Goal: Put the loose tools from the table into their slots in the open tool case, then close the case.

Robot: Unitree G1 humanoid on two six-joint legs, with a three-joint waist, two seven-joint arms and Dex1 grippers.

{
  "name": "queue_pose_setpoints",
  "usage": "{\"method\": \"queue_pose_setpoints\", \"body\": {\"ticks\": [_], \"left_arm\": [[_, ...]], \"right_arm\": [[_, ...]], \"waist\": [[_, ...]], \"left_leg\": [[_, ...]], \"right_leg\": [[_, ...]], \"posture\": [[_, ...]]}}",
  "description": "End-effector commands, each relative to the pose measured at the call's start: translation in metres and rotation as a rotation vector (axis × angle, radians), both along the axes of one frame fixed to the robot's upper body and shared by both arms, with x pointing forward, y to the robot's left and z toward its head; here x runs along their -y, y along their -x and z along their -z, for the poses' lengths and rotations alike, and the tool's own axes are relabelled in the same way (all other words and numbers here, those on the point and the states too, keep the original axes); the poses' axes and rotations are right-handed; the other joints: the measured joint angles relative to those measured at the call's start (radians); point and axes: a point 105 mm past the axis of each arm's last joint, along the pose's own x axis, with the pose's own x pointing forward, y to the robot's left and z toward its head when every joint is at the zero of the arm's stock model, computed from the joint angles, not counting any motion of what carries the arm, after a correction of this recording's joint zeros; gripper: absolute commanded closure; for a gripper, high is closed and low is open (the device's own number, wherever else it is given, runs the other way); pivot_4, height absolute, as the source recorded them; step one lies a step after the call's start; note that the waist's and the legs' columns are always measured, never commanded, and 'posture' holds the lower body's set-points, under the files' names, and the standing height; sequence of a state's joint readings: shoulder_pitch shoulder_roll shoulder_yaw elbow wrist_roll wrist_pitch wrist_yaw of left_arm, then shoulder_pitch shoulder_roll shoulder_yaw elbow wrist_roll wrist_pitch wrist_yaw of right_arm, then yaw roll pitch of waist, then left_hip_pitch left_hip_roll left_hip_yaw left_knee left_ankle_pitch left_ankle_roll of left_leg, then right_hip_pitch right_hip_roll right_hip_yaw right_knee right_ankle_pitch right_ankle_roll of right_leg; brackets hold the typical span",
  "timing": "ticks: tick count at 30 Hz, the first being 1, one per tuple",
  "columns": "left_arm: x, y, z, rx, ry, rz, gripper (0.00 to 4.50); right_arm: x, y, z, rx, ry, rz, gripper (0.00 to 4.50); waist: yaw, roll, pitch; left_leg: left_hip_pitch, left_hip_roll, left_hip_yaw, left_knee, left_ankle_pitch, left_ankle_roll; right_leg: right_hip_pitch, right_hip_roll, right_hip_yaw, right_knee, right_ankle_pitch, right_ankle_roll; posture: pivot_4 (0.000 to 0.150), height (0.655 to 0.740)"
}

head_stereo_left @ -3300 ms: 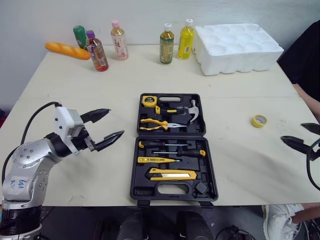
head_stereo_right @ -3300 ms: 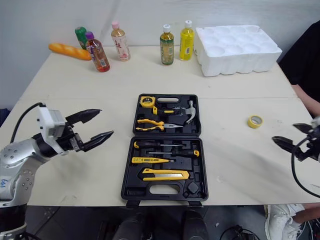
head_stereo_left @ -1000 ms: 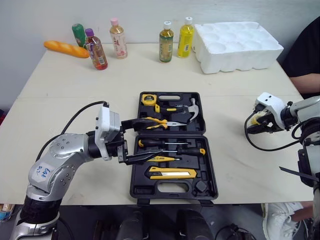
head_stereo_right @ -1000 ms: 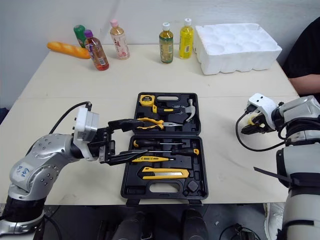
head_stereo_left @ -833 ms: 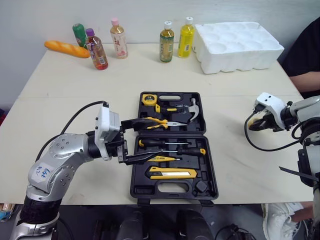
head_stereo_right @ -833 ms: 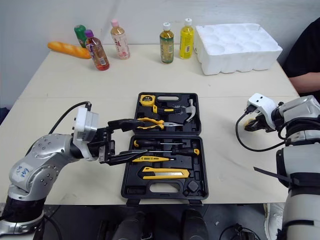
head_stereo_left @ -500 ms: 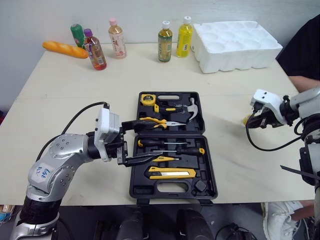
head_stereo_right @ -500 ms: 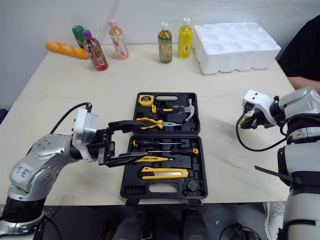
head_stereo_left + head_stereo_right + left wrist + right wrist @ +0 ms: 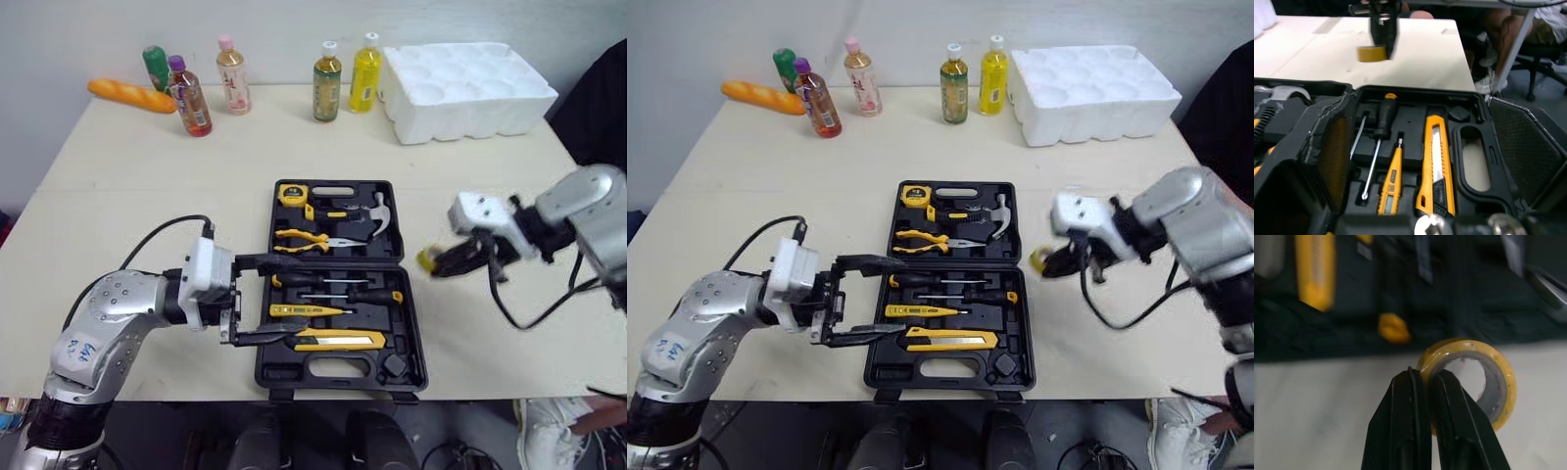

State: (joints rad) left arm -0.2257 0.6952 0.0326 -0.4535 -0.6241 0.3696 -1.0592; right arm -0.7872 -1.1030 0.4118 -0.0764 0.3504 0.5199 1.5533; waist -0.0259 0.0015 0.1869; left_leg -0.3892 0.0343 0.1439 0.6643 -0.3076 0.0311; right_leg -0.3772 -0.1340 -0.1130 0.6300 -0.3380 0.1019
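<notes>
Status on the right side: your right gripper is clamped on the yellow tape roll. In the right wrist view its two black fingers sit close together, pinching the wall of the roll at its edge. The tape roll hangs just beside the right edge of the tool case, about level with the hinge line between the two halves, and it looks lifted off the table.

Your left gripper is spread wide and grasps nothing. It reaches in from the left, one finger over the far-left corner of the case's near half and the other over the near-left part by the utility knife.

The case lies open in the middle of the table. Its far half carries the tape measure, pliers and hammer. Its near half carries two screwdrivers, a yellow tester and the utility knife, each lying in a slot.

Along the far edge of the table you have a bread loaf and five bottles, with a white foam tray to their right.
</notes>
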Motion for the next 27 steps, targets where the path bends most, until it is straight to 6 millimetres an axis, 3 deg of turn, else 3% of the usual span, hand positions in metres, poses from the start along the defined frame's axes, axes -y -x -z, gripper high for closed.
{"method": "queue_pose_setpoints", "body": {"ticks": [1,5,11,15,27], "left_arm": [[0.0,0.003,0.0,0.028,-0.009,0.012,0.0],[-0.002,0.005,0.004,0.019,-0.02,0.011,0.0],[-0.001,0.01,0.007,0.011,-0.031,0.004,0.0],[0.0,0.017,0.011,-0.013,-0.025,0.011,0.0],[-0.002,0.021,0.017,-0.026,-0.054,0.007,0.0]], "right_arm": [[-0.016,0.037,0.001,-0.076,0.008,-0.142,4.48],[-0.037,0.064,0.009,-0.128,-0.027,-0.229,4.48],[-0.043,0.078,0.024,-0.149,-0.007,-0.269,4.48],[-0.05,0.079,0.033,-0.155,0.007,-0.27,4.48],[-0.038,0.07,0.051,-0.116,0.13,-0.263,4.48]], "waist": [[0.0,0.0,0.0],[-0.001,0.0,0.0],[0.0,0.0,0.0],[-0.002,0.0,0.0],[-0.001,-0.001,0.0]], "left_leg": [[0.0,0.0,0.0,0.0,0.0,0.0],[0.0,0.0,0.0,0.0,0.0,0.001],[0.0,0.0,0.0,0.001,-0.001,0.001],[0.0,0.0,0.0,0.001,-0.001,0.002],[0.0,0.0,0.0,0.001,-0.001,0.002]], "right_leg": [[0.0,0.0,0.0,-0.001,0.0,0.0],[0.0,-0.001,0.001,-0.001,0.0,0.0],[0.0,-0.001,0.0,-0.001,0.0,0.0],[0.001,-0.001,0.001,-0.002,0.0,0.0],[0.0,-0.001,0.0,-0.002,0.0,0.0]], "posture": [[0.15,0.74],[0.15,0.74],[0.15,0.74],[0.15,0.74],[0.15,0.74]]}}
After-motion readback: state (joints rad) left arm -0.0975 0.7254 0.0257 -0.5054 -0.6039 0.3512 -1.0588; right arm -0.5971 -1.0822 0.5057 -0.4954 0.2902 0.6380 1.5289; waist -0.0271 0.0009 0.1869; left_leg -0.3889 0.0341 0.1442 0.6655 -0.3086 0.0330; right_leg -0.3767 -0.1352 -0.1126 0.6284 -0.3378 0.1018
